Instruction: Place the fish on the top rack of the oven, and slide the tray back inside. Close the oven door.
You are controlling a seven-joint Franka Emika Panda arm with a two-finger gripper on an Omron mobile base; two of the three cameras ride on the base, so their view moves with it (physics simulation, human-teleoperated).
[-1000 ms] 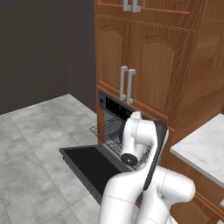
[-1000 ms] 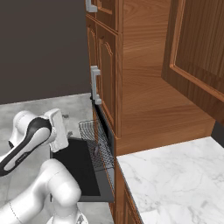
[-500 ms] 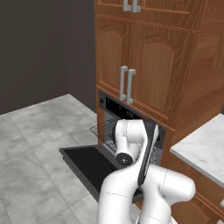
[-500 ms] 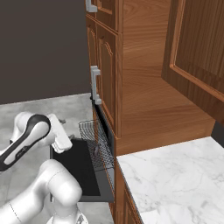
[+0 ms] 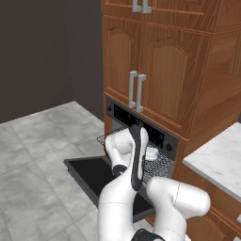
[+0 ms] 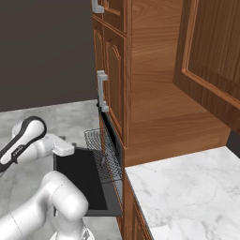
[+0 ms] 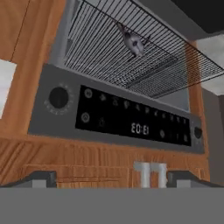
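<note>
The small grey fish lies on the silvery wire top rack, which stands pulled out of the oven. From the right the fish is a dark speck on the rack. The black oven door hangs open and flat below the rack. My gripper is open and holds nothing; its tips stand far apart and face the oven front. From the right my gripper hovers above the door, just outside the rack's outer edge and apart from it.
Wooden cabinet doors with steel handles rise above the oven's control strip. A marble counter adjoins on the right. Grey tiled floor spreads to the left of the open door.
My arm has swung a little left and lower in front of the oven. The gripper stays open, and the fish, the rack and the door have not moved.
</note>
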